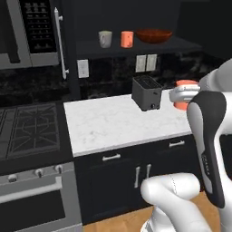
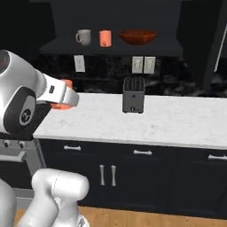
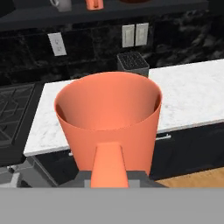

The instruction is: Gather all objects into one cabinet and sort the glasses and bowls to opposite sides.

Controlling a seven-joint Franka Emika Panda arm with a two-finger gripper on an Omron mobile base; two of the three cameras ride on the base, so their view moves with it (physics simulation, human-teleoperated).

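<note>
My gripper (image 3: 112, 178) is shut on a bright orange cup (image 3: 109, 118), whose handle points at the hand camera and hides the fingertips. The held cup (image 1: 185, 96) hangs above the right end of the counter, partly behind my wrist, and peeks out as an orange edge (image 2: 62, 105) behind my forearm. On the black cabinet's dark shelf (image 1: 136, 48) stand a grey-beige cup (image 1: 105, 39), a second orange cup (image 1: 127, 39) and, to the right, the wide red-brown bowl (image 1: 154, 35). The cabinet's door handle (image 1: 61, 43) rises to the left of the shelf.
A dark toaster (image 1: 147, 93) stands on the white marble counter (image 1: 113, 122) below the shelf, close to the held cup. A gas stove (image 1: 27, 131) lies to the left, with the microwave (image 1: 27, 31) above it. Wall outlets (image 1: 146, 63) sit on the backsplash.
</note>
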